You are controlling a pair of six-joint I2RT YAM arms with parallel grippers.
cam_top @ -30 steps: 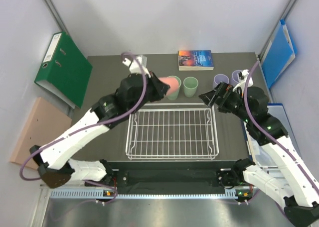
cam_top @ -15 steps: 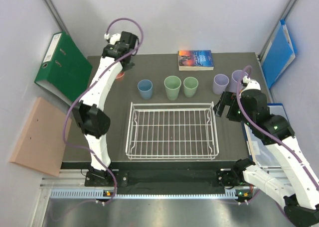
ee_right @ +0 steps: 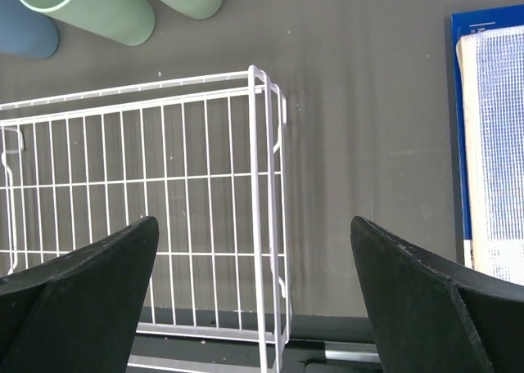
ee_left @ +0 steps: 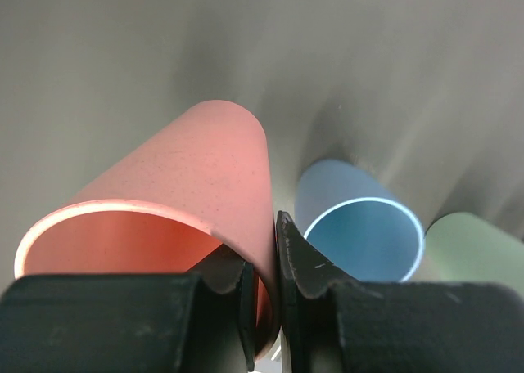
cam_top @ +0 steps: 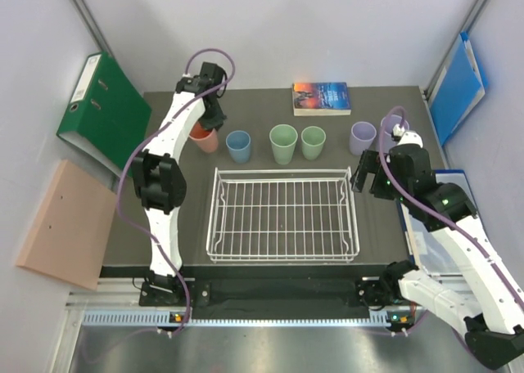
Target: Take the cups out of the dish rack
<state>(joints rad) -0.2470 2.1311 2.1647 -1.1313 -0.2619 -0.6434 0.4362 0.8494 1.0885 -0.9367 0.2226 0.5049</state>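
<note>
The white wire dish rack stands empty mid-table; its right end shows in the right wrist view. Behind it, in a row, stand a salmon cup, a blue cup, two green cups and two lavender cups. My left gripper is shut on the salmon cup's rim wall, one finger inside and one outside, with the blue cup just to its right. My right gripper hangs open and empty over the rack's right edge.
A green binder lies off the table's back left and a tan board to the left. A book lies at the back edge. A blue folder leans at the right wall. A blue-edged pad lies right of the rack.
My left arm swung from behind the rack out to the back left with the salmon cup, then brought it down beside the blue cup. My right gripper drew back to the right.
</note>
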